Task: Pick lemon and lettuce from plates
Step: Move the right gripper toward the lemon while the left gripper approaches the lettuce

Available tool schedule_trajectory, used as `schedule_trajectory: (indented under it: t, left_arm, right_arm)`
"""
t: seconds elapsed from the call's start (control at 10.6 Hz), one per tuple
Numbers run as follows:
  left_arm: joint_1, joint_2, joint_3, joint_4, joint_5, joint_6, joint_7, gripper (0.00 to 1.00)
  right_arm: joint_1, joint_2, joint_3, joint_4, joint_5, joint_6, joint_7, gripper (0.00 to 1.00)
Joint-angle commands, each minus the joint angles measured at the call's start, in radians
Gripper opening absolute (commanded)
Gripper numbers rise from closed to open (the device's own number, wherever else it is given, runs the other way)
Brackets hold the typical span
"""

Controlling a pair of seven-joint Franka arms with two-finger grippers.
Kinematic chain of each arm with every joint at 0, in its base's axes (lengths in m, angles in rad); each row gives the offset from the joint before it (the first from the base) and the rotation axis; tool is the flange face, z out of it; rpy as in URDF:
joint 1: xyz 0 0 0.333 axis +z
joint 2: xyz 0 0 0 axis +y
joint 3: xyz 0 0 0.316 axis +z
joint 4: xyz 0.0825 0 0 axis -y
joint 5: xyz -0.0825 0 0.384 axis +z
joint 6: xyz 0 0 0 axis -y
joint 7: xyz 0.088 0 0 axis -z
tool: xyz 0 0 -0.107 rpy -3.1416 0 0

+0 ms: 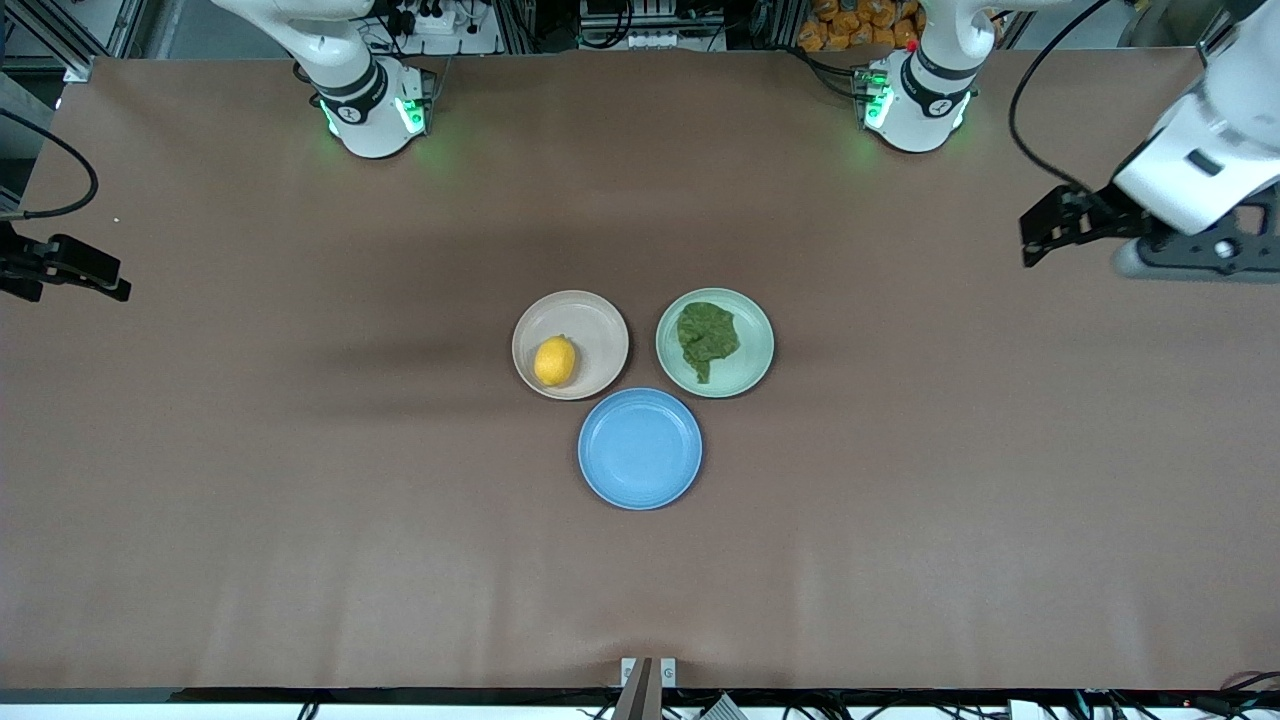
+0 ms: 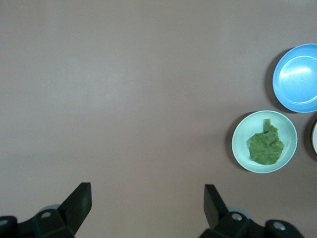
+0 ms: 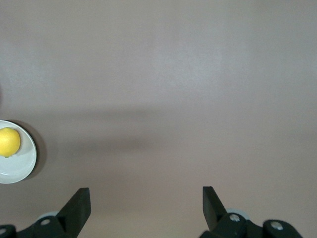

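The lemon [image 1: 555, 361] sits on the beige plate [image 1: 596, 322]. The lettuce [image 1: 707, 338] lies on the green plate [image 1: 752, 372]. Both grippers, left [image 2: 147, 202] and right [image 3: 146, 202], hang over bare tabletop [image 1: 300, 500], jaws apart and empty. The round lemon could roll away if bumped.

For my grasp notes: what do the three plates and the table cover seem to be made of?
Beige-pink round plate, pale mint green round plate, bright blue round plate: probably matte plastic or melamine, with uniform colour and soft highlights. Brown table cover: probably paper or cloth, dull and faintly creased.

Lemon [image 1: 555, 361] and lettuce [image 1: 707, 338] on adjoining plates [image 1: 597, 320] (third nearer camera)
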Motion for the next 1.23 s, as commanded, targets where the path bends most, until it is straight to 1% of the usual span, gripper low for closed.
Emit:
schedule_trajectory:
  t: [0.0, 0.19, 0.38, 0.57, 0.66, 0.76, 1.14]
  left_arm:
    - [-0.056, 0.057, 0.004, 0.012, -0.025, 0.054, 0.007, 1.0]
    - [-0.084, 0.097, 0.004, 0.01, -0.039, 0.1, 0.007, 1.0]
    - [-0.122, 0.152, 0.004, 0.01, -0.06, 0.158, 0.004, 1.0]
    - [-0.188, 0.198, 0.005, 0.01, -0.055, 0.206, 0.0, 1.0]
    - [-0.192, 0.235, 0.004, 0.012, -0.06, 0.228, 0.0, 1.0]
    - [-0.214, 0.26, 0.004, 0.01, -0.059, 0.269, 0.001, 1.0]
    - [-0.302, 0.346, 0.004, 0.0, -0.062, 0.329, -0.002, 1.0]
  right_arm:
    - [0.007, 0.005, -0.007, 0.018, 0.008, -0.014, 0.002, 1.0]
    - [0.009, 0.005, -0.005, 0.016, 0.01, -0.016, 0.006, 1.0]
    - [0.032, 0.005, -0.004, 0.016, 0.04, -0.016, 0.078, 1.0]
    - [0.093, 0.014, -0.005, 0.011, 0.04, -0.014, 0.176, 1.0]
    - [0.121, 0.024, -0.005, 0.013, 0.04, -0.013, 0.205, 1.0]
    - [0.147, 0.034, -0.004, 0.013, 0.042, -0.013, 0.225, 1.0]
    - [0.231, 0.09, -0.004, 0.014, 0.085, -0.001, 0.285, 1.0]
